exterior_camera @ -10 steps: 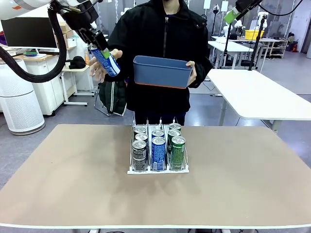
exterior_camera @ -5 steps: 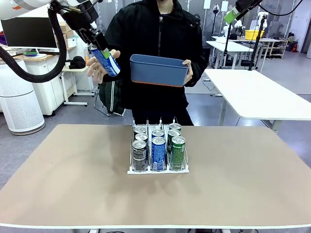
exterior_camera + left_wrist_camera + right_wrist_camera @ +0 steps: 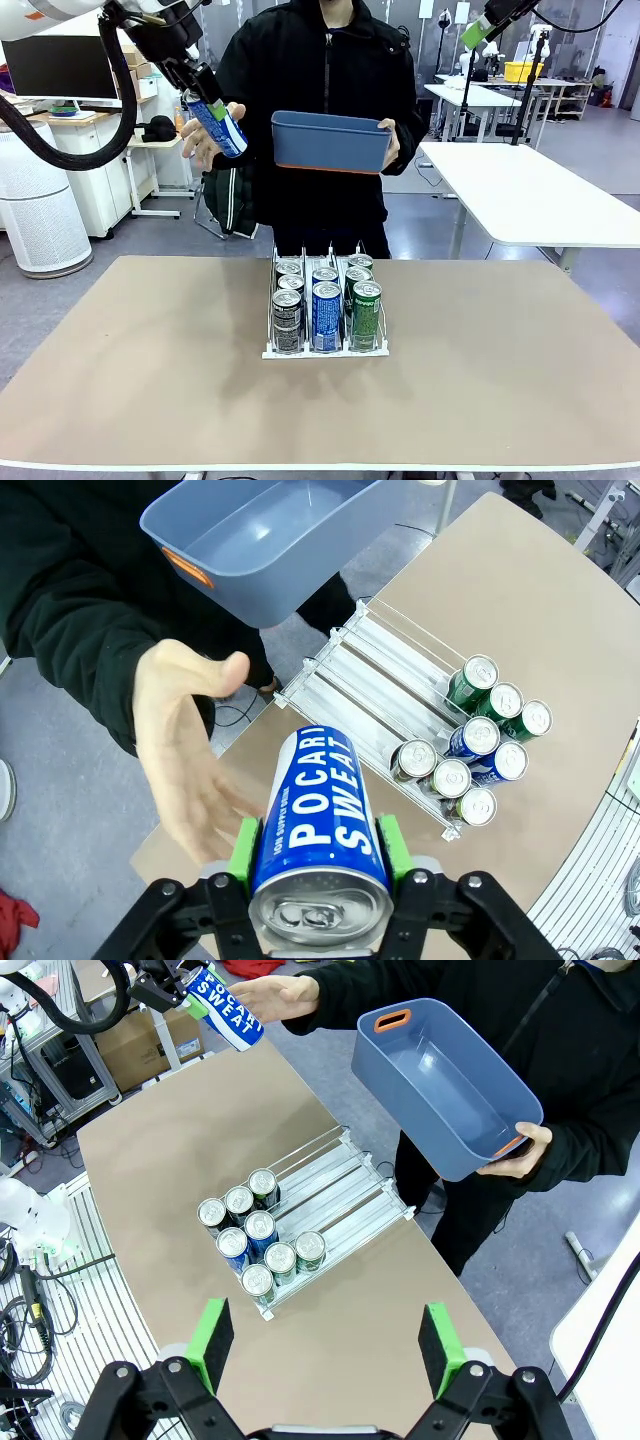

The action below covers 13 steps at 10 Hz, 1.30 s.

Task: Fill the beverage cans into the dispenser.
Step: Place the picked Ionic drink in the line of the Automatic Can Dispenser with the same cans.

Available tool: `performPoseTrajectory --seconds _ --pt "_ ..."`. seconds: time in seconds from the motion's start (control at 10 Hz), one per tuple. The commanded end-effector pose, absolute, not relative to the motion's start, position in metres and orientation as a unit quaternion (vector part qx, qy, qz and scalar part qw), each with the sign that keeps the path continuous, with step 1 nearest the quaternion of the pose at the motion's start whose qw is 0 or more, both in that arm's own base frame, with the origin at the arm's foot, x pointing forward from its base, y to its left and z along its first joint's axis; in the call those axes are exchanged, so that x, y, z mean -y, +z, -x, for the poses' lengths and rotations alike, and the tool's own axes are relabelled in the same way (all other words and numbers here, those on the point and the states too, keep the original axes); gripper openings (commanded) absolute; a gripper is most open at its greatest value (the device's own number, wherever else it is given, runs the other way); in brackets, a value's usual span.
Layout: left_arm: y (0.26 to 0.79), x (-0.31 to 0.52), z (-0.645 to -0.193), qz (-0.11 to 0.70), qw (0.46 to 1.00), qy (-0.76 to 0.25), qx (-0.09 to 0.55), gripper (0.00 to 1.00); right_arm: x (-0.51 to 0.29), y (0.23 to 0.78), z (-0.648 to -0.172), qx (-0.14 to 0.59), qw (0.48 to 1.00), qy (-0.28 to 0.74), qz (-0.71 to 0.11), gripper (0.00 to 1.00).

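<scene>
My left gripper [image 3: 205,105] [image 3: 316,845] is shut on a blue beverage can [image 3: 217,125] [image 3: 315,815] [image 3: 228,1012], held high beyond the table's far left side. The person's open hand [image 3: 200,135] [image 3: 190,750] is just behind the can, apart from it. The white dispenser [image 3: 325,305] [image 3: 370,680] [image 3: 330,1200] stands mid-table with several cans [image 3: 326,312] [image 3: 470,755] [image 3: 255,1235] packed at its near end. My right gripper [image 3: 325,1345] hangs open high above the table, its green pads [image 3: 212,1340] wide apart.
The person's other hand holds an empty blue bin [image 3: 333,143] [image 3: 255,535] [image 3: 440,1085] above the table's far edge. The tan tabletop [image 3: 150,370] is bare on both sides of the dispenser. White tables [image 3: 530,195] stand behind at right.
The person has shifted slightly and the blue bin has drifted a little sideways. My left gripper and its can have stayed put.
</scene>
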<state>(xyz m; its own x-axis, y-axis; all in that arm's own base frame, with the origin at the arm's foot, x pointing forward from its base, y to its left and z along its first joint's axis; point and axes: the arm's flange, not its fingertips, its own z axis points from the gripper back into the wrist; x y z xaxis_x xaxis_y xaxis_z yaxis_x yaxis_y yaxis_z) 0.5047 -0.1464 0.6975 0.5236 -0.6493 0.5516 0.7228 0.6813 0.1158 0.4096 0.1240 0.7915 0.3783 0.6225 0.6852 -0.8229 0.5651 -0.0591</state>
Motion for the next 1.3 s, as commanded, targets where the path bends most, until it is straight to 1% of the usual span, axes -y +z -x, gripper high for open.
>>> performPoseTrajectory --seconds 0.0,0.2,0.3,0.5,0.7,1.1,1.2 --pt "0.699 0.144 -0.504 0.063 0.869 -0.395 0.291 0.00 -0.124 0.791 -0.410 0.341 0.817 0.440 -0.153 0.99" --pt "0.699 0.144 -0.504 0.063 0.869 -0.395 0.291 0.00 -0.124 0.791 -0.410 0.341 0.817 0.440 -0.153 0.99" --pt "0.698 0.146 -0.505 0.064 0.870 -0.394 0.288 0.57 -0.124 0.791 -0.410 0.341 0.817 0.440 -0.153 0.99" --pt "0.692 0.170 -0.495 0.057 0.894 -0.367 0.252 0.57 -0.124 0.791 -0.410 0.341 0.817 0.440 -0.153 0.99" --pt "0.687 0.194 -0.483 0.036 0.910 -0.338 0.239 0.57 -0.124 0.791 -0.410 0.341 0.817 0.440 -0.153 0.99" --pt "0.657 0.250 -0.437 0.064 0.893 -0.405 0.186 0.57 -0.124 0.791 -0.410 0.341 0.817 0.440 -0.153 0.99" --pt "0.650 0.263 -0.430 0.062 0.886 -0.421 0.185 0.57 -0.124 0.791 -0.410 0.341 0.817 0.440 -0.153 0.99"
